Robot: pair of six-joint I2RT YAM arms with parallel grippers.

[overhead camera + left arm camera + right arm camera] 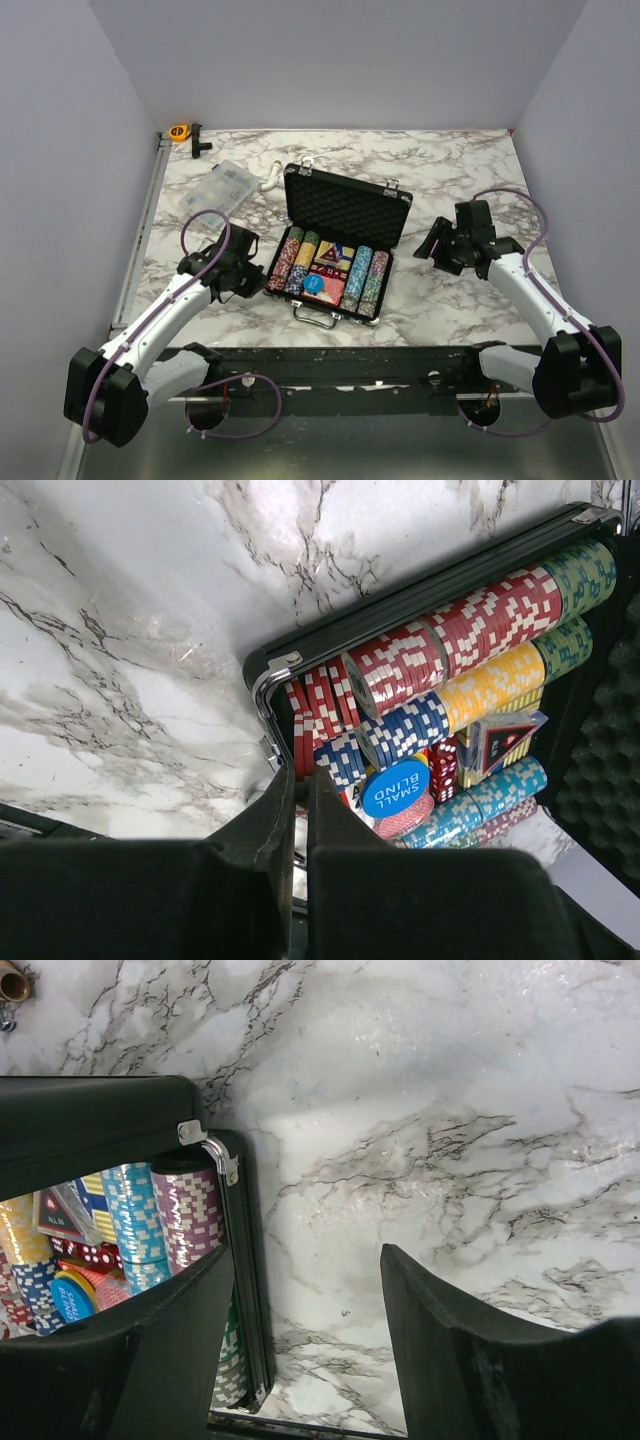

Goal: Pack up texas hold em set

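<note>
The black silver-trimmed briefcase (350, 208) lies open in the middle of the table, its foam lid standing up at the back. Rows of multicoloured poker chips (295, 262) fill the base, with a red card deck (320, 286) in the centre. My left gripper (246, 270) is shut on a couple of red chips. Its tips (303, 778) hover at the case's left front corner, over leaning red chips (320, 705) and beside a blue SMALL BLIND disc (395, 787). My right gripper (436, 246) stands open and empty over bare marble, right of the case's edge (243, 1260).
A clear plastic compartment box (220, 185) lies at the back left, with a white part (272, 180) beside it. An orange tape measure (179, 131) and a black piece (197, 140) sit in the far left corner. Grey walls close three sides.
</note>
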